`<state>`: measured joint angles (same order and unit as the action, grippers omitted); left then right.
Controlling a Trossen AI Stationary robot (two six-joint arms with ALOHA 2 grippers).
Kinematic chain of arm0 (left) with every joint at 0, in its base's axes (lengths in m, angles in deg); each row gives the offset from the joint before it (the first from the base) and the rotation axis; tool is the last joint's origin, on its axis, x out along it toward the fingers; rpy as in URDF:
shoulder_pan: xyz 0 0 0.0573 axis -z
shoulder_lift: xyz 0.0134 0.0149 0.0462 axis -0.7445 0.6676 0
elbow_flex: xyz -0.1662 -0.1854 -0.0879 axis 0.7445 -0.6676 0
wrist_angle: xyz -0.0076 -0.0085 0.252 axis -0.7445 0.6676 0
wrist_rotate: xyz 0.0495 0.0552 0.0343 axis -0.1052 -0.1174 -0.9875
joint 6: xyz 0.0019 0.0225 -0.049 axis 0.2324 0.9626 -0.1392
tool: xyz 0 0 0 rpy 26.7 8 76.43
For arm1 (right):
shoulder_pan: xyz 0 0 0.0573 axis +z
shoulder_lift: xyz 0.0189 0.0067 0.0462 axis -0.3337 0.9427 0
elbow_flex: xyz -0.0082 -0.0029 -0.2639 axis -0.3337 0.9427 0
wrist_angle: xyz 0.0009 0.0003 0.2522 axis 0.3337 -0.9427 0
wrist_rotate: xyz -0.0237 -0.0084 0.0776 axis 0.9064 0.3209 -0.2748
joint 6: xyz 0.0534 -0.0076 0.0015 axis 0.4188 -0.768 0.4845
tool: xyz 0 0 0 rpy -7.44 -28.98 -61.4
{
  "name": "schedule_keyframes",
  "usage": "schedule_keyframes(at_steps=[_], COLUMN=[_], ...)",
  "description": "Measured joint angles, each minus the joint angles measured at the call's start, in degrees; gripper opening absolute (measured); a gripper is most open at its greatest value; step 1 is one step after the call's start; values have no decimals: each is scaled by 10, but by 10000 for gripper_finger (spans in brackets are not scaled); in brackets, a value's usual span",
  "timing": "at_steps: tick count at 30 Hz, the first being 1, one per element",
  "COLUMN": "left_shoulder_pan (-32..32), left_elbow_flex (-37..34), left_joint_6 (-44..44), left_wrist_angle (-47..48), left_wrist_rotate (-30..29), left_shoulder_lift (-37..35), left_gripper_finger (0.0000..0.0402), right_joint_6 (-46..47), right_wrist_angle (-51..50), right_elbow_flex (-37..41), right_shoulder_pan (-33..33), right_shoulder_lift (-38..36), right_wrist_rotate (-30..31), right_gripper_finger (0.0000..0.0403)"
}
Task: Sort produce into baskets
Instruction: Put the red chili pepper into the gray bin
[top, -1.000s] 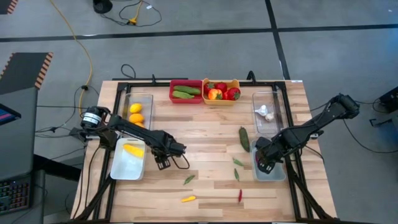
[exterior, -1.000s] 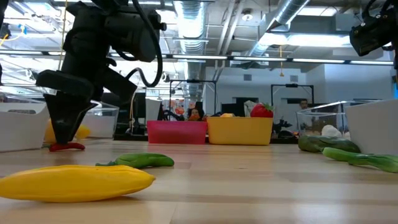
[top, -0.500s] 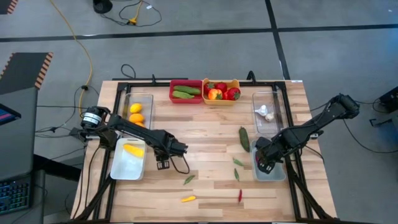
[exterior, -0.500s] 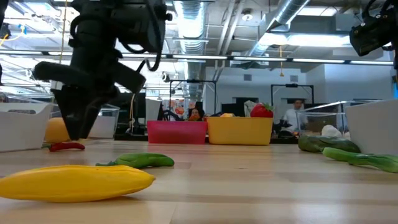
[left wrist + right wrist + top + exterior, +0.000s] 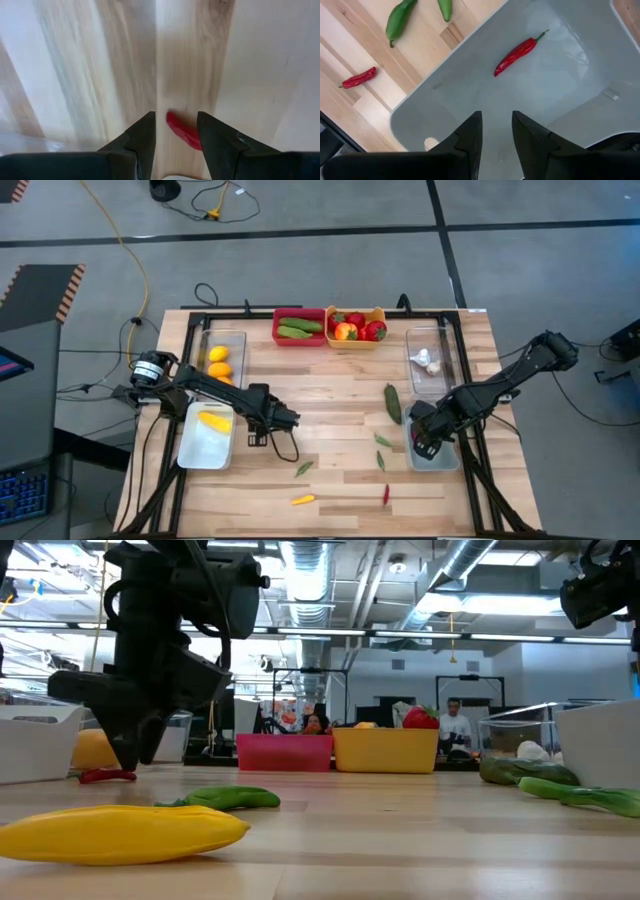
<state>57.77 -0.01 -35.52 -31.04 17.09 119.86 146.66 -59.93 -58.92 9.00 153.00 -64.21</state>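
My left gripper (image 5: 262, 437) points down at the table near the left white tray (image 5: 190, 452), its fingers open. A small red chili (image 5: 182, 131) lies flat on the wood between the fingertips in the left wrist view. In the low view the chili (image 5: 108, 776) lies just below the tips (image 5: 130, 758). My right gripper (image 5: 424, 442) hangs open over the right white tray (image 5: 445, 80), where a red chili (image 5: 517, 52) lies on the floor. The tray and the chili are clear of its fingers.
Loose on the wood lie a yellow chili (image 5: 302, 500), a red chili (image 5: 386, 494), small green chilies (image 5: 304, 468) (image 5: 382, 442) and a larger green piece (image 5: 392, 402). At the far edge stand a red bin (image 5: 299, 327), an orange-yellow bin (image 5: 355, 328) and clear tubs (image 5: 222, 358) (image 5: 430, 360).
My left gripper has rolled about its own pointing line above the red chili while staying over the same spot; the chili has not moved. My right gripper has kept still.
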Motion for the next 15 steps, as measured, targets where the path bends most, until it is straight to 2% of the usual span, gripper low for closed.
schedule_keyframes(at_steps=[11,15], left_shoulder_pan=[-5,-5], left_elbow_flex=[0,-6], left_joint_6=[16,20], left_wrist_angle=[-8,-12], left_wrist_rotate=[1,21], left_shoulder_lift=[0,0], left_gripper_finger=[132,132], right_joint_6=[0,0], right_wrist_angle=[9,9], right_elbow_flex=[0,0], right_shoulder_pan=[0,0], right_shoulder_lift=[0,0], right_wrist_rotate=[0,0], right_gripper_finger=[134,134])
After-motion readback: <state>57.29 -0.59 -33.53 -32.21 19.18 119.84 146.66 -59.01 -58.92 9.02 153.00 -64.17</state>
